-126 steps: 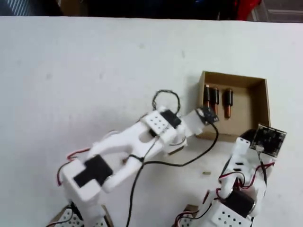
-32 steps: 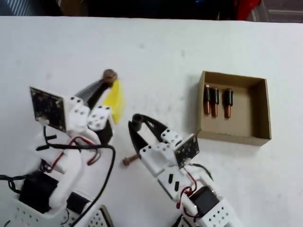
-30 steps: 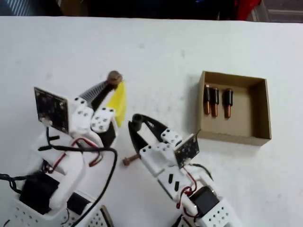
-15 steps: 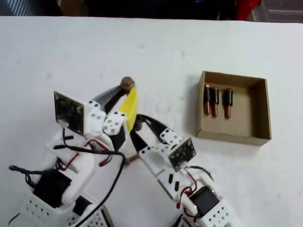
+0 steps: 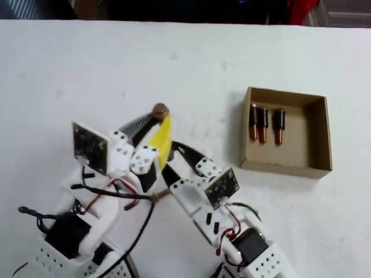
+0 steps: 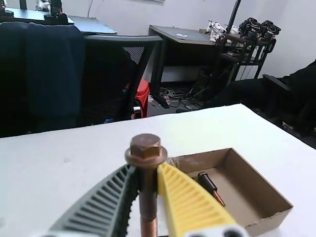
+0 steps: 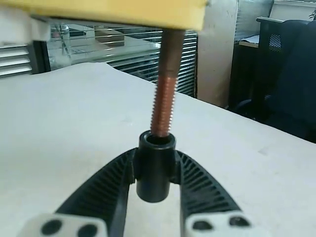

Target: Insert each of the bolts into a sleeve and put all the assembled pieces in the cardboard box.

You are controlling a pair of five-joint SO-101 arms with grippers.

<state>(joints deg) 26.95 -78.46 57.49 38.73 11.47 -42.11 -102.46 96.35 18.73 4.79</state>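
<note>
My left gripper [image 5: 157,116], with one grey and one yellow finger, is shut on a copper bolt [image 5: 160,109] held upright, head up [image 6: 146,148]. Directly below it, my right gripper [image 7: 155,173] with black fingers [image 5: 181,153] is shut on a black sleeve [image 7: 155,165] standing upright. The bolt's threaded end [image 7: 163,106] reaches the sleeve's mouth. In the high view the yellow finger [image 5: 160,139] covers the sleeve. The cardboard box [image 5: 317,133] at the right holds three assembled pieces [image 5: 262,123].
A second loose bolt [image 5: 157,196] lies on the white table between the two arm bases, partly behind a black cable [image 5: 142,223]. The box [image 6: 266,197] shows in the left wrist view beyond the bolt. Chairs and desks stand past the table's far edge.
The left arm has carried the bolt to the right and toward the right gripper, bringing it over the sleeve. The right arm has hardly moved.
</note>
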